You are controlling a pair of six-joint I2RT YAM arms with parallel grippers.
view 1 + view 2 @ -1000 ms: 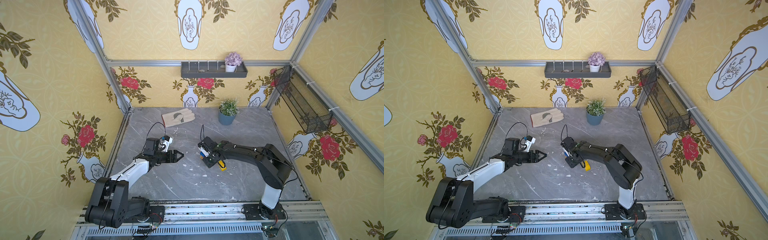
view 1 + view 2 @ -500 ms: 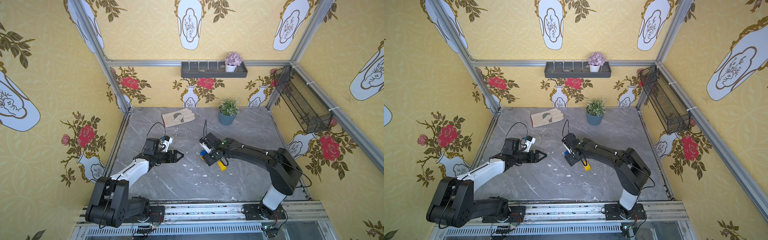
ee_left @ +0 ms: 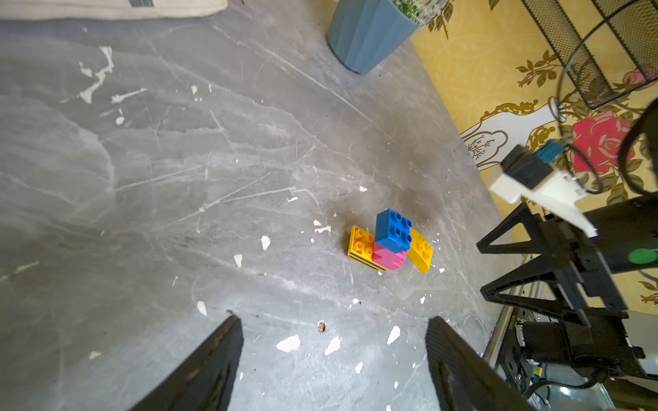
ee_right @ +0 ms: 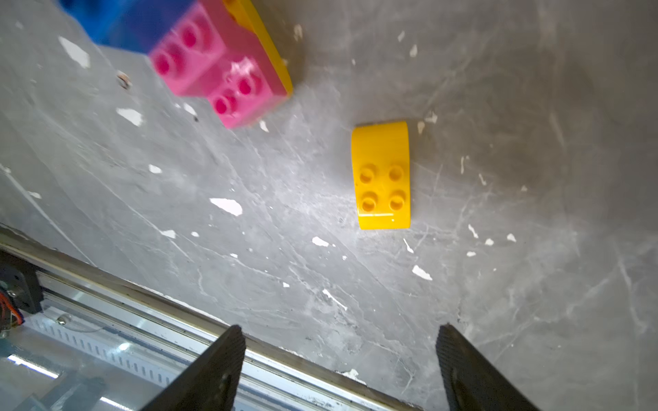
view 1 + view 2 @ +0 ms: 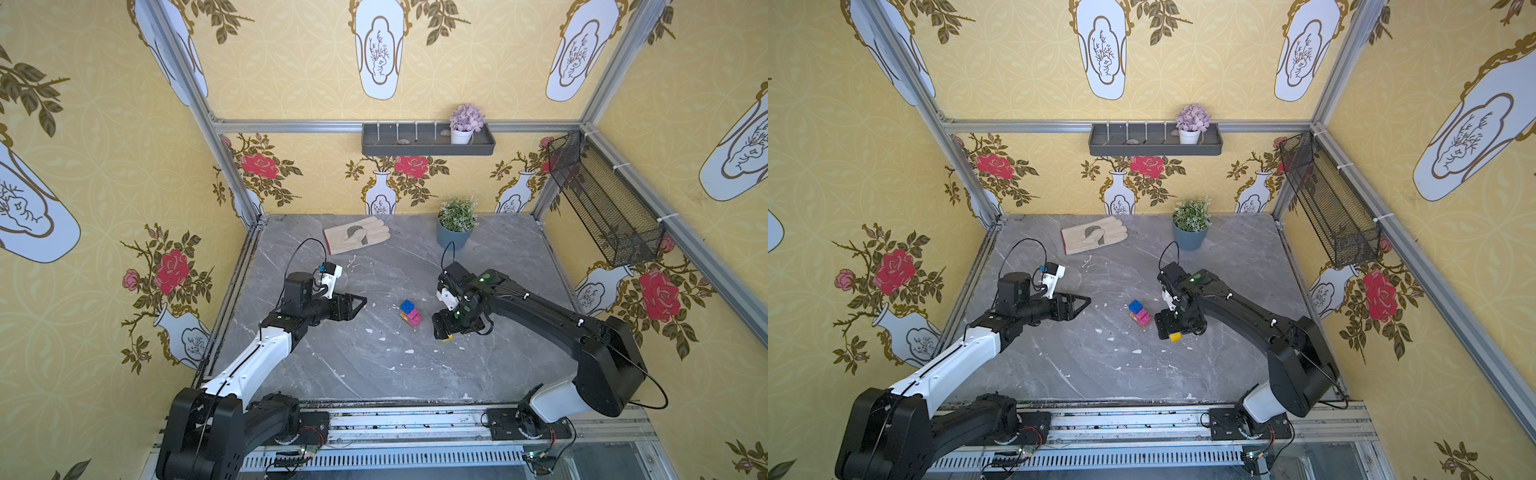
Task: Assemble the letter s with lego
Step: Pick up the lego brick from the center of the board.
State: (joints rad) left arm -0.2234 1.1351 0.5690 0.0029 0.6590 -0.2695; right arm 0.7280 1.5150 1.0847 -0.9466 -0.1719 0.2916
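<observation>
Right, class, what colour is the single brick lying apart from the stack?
Yellow. The loose brick shows best in the right wrist view.

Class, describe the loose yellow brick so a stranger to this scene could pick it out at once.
On the grey marbled tabletop, find the cluster of blue, pink and yellow studded plastic bricks near its middle. Beside it, under the right arm's open tool, lies the loose yellow plastic brick. It alone touches no other brick, and has four studs beside a smooth curved end.
</observation>
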